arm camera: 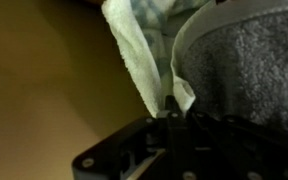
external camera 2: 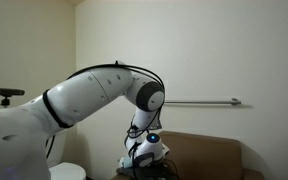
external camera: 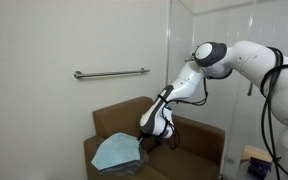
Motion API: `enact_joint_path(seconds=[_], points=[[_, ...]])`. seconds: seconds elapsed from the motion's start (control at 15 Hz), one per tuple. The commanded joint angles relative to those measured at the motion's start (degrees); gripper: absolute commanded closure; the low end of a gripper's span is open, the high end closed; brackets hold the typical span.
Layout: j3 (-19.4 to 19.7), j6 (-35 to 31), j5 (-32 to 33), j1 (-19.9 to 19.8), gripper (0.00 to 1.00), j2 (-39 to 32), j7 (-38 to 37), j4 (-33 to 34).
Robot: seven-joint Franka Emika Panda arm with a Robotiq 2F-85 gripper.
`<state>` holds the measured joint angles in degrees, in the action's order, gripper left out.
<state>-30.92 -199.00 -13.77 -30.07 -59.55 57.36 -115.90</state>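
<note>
Towel is what the hand grips. Its two fingers are pressed together on a fold of the fabric, and the wrist view shows a pale strip of it rising straight out from between the fingertips. To the right of that strip, the towel's looped grey pile fills the frame. To the left lies the plain brown surface of the armchair, close and blurred.

In an exterior view the hand sits low over the armchair, at the right edge of the towel. Here the towel looks light blue. It lies rumpled on the seat, toward the seat's left and near side, with its right edge drawn up to the fingers. The arm comes in from the right of the scene, bends at a white elbow and slopes down and left to the hand. On the wall behind, above and to the left of the chair's back, a metal grab rail runs level.

In an exterior view where the arm's big white upper link fills the left and near part of the picture, the hand hangs at the bottom centre, just in front of the brown armchair. The grab rail shows on the far wall to the right. The wrist covers the fingertips from this side, so the grip cannot be judged here.
</note>
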Motion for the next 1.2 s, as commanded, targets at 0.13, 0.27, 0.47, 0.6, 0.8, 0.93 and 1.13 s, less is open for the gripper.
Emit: enact_joint_path(seconds=[0.13,0.27,0.47,0.6,0.8,0.93,1.13], points=[[6.8,0.5,12.1,1.1,0.95,13.6,-23.6,-7.1],[9.4,0.5,18.0,1.4,0.94,16.7,-31.2,-8.1],[13.3,0.7,25.9,1.7,0.96,16.6,-38.0,-8.8],[14.3,0.9,28.6,2.5,0.95,15.4,-40.5,-6.6],[14.9,0.9,29.0,2.6,0.96,15.2,-40.6,-7.1],[14.9,0.9,29.0,2.7,0.95,15.2,-40.6,-7.1],[14.5,0.9,32.9,3.7,0.95,17.2,-41.7,-7.8]])
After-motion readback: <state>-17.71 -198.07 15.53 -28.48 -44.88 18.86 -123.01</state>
